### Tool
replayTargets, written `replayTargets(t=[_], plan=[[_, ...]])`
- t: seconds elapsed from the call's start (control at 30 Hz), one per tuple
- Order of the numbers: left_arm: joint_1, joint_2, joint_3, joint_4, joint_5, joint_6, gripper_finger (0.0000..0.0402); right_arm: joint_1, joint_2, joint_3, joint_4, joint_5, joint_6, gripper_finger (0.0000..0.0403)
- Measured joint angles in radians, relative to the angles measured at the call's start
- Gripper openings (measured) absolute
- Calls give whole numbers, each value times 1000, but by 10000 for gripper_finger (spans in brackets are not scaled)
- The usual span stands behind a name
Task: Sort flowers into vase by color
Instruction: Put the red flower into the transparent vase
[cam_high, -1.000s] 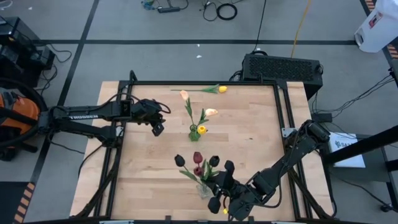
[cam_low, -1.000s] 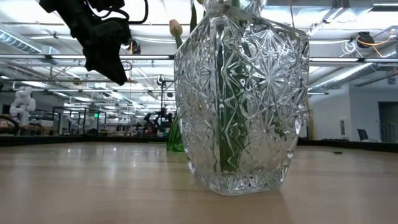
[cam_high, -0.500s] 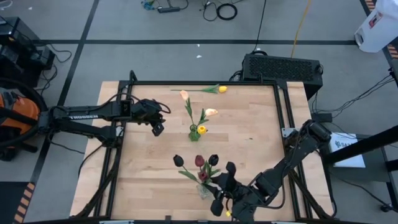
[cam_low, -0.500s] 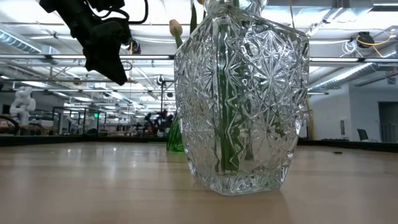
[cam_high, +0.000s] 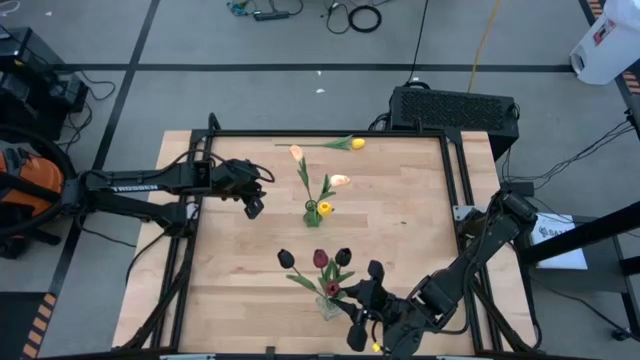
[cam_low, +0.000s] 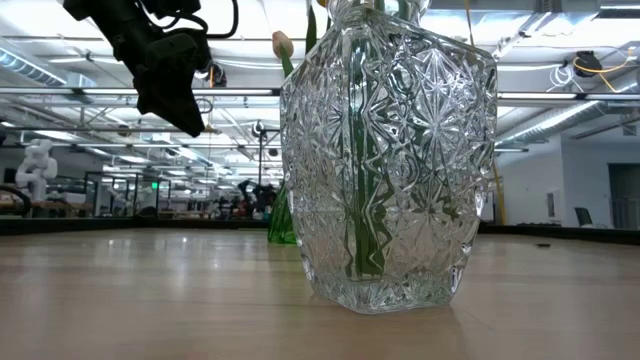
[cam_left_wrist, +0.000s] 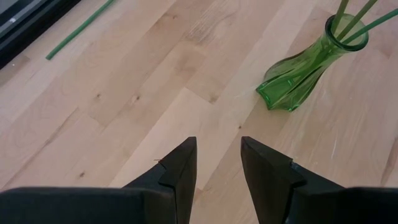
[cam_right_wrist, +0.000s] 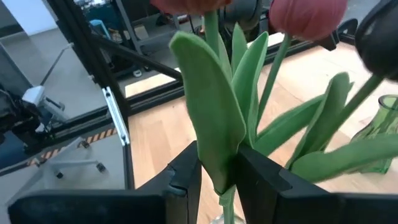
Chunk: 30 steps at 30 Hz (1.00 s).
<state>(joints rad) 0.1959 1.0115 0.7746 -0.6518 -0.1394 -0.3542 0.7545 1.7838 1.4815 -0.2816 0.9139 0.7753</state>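
Note:
A cut-glass clear vase (cam_high: 327, 306) (cam_low: 390, 160) stands near the table's near edge and holds dark tulips (cam_high: 320, 260) by their stems. A green vase (cam_high: 312, 214) (cam_left_wrist: 297, 70) at mid-table holds peach and yellow tulips (cam_high: 339, 181). One yellow tulip (cam_high: 330, 145) lies flat by the far edge. My right gripper (cam_high: 350, 297) (cam_right_wrist: 219, 169) is beside the clear vase's mouth, on its right, part open around a red tulip. My left gripper (cam_high: 254, 208) (cam_left_wrist: 217, 163) hovers open above bare wood, left of the green vase. My right gripper has a red tulip's leaf (cam_right_wrist: 214, 137) and stem (cam_right_wrist: 227, 200) loose between its two parted fingers, below the head. The fingers come level from the table's right side, across the stem. The tulip stands nearly upright among the others, its lower stem going down into the clear vase.
A black frame rail (cam_high: 330, 133) borders the table. A black box (cam_high: 455, 108) sits behind the far right corner. Bare wood lies between the two vases and along the left side (cam_high: 235, 270).
My right gripper has drawn slightly toward the table's right and near edge, opening its fingers. The dark red tulip head beside it has shifted the same way, and the stems inside the clear vase have moved a little.

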Motion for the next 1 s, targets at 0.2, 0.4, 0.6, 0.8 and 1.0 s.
replayTargets(t=[0.2, 0.4, 0.6, 0.8, 1.0], plan=[[0, 0, 0, 0, 0, 0, 132, 0, 1, 0, -41, -12, 76, 84], [0, 0, 0, 0, 0, 0, 132, -23, 1, 0, -46, -158, 103, 84], [0, 0, 0, 0, 0, 0, 132, -52, -3, 0, -45, -254, 103, 85], [0, 0, 0, 0, 0, 2, 132, -67, -3, 0, -42, -292, 103, 118], [0, 0, 0, 0, 0, 2, 132, -68, -3, 0, -44, -292, 103, 176]])
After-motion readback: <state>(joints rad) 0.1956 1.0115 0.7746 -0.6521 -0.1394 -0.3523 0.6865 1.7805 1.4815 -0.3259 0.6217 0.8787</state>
